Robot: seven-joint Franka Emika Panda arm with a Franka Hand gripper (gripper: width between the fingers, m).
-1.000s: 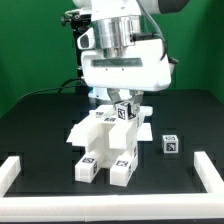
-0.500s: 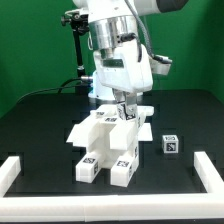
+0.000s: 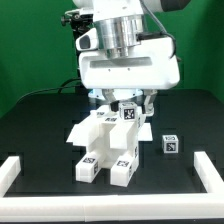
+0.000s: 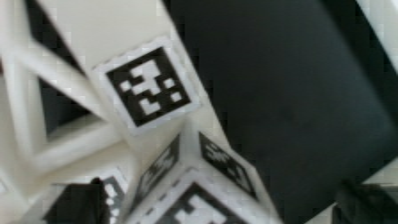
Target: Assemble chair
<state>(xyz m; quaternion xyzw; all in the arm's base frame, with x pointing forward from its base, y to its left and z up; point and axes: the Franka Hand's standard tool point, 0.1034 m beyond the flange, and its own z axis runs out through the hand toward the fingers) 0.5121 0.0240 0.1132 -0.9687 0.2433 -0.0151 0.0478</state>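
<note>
White plastic, tagged: the half-built chair (image 3: 105,140) stands mid-counter, two stubby legs toward the exterior camera and a stepped body behind them. On its upper edge, toward the exterior view's right, sits a small tagged block (image 3: 128,112). It rests on the body and looks roughly upright. Whether it is fully seated I cannot tell from here.

My tool (image 3: 130,104) hangs straight over that block, jaws spread wide, one on each side and apart from it. Nothing is in its hold. The wrist view agrees: the block's tag (image 4: 146,88) is at the bottom edge between the fingers, with white faces above it and dark gaps beside them.

Change noted: a moment ago the jaws were closed on this block and the wrist was turned. Now the wrist is square to the camera and the jaws have let go. The block has kept its place on the body. My reading is that this piece counts as placed, but the next move is to close on it again with the wrist square.

A loose cube (image 3: 170,146) lies on the black counter (image 3: 40,120), apart from the chair on the exterior view's right. It is likely still to be fitted. Low white border rails (image 3: 15,172) fence the front corners.
</note>
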